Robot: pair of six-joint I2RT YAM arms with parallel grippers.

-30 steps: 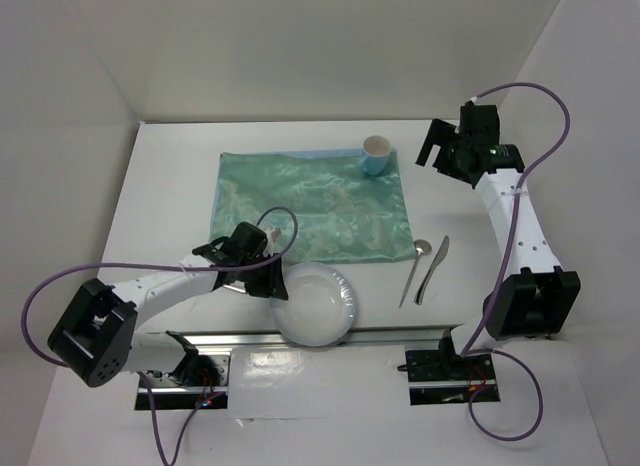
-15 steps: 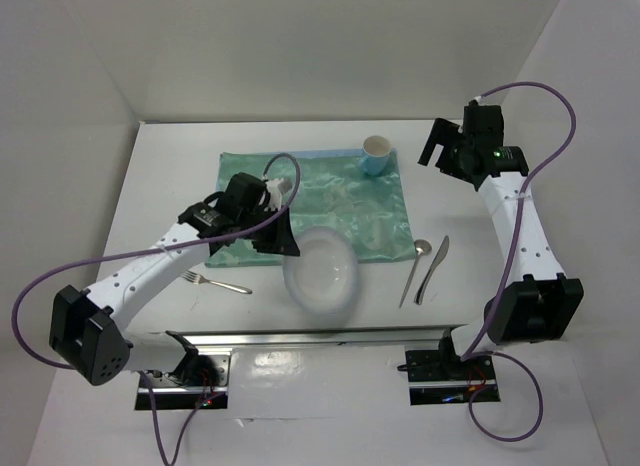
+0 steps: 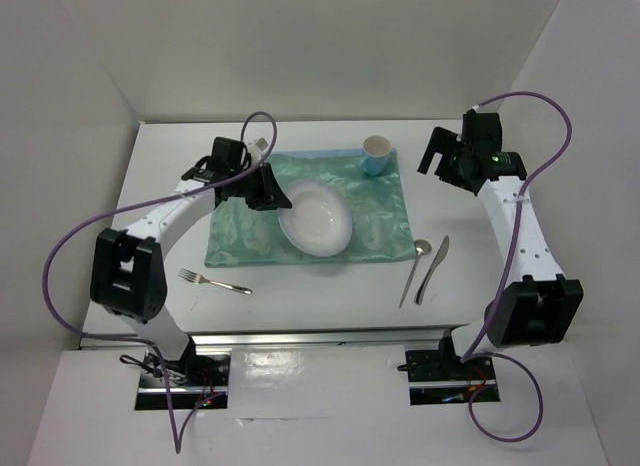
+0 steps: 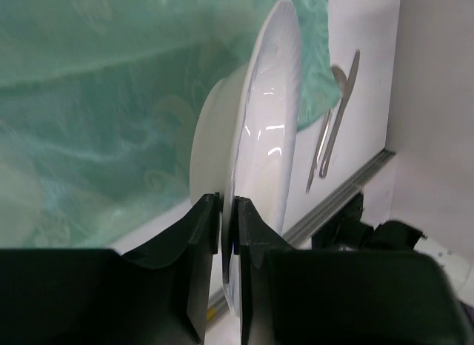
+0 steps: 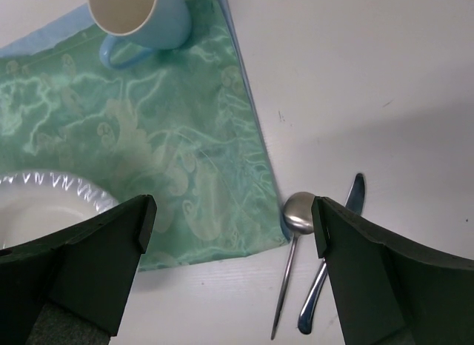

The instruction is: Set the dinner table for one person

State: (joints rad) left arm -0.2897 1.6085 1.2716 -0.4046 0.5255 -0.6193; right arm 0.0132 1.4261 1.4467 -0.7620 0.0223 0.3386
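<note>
A white plate hangs tilted over the middle of the green patterned mat, which lies on the white dinner table. My left gripper is shut on the plate's left rim. In the left wrist view the rim of the plate is pinched between the two black fingers of the left gripper. My right gripper hovers open by the mat's far right corner. The right wrist view shows the right gripper with nothing between its fingers.
A light blue cup stands on the mat's far right corner. A spoon and a knife lie side by side right of the mat. A fork lies near the mat's front left corner. A metal rail runs along the near edge.
My left arm has carried the plate from the near edge of the table up over the mat, uncovering the fork. The right arm has hardly moved.
</note>
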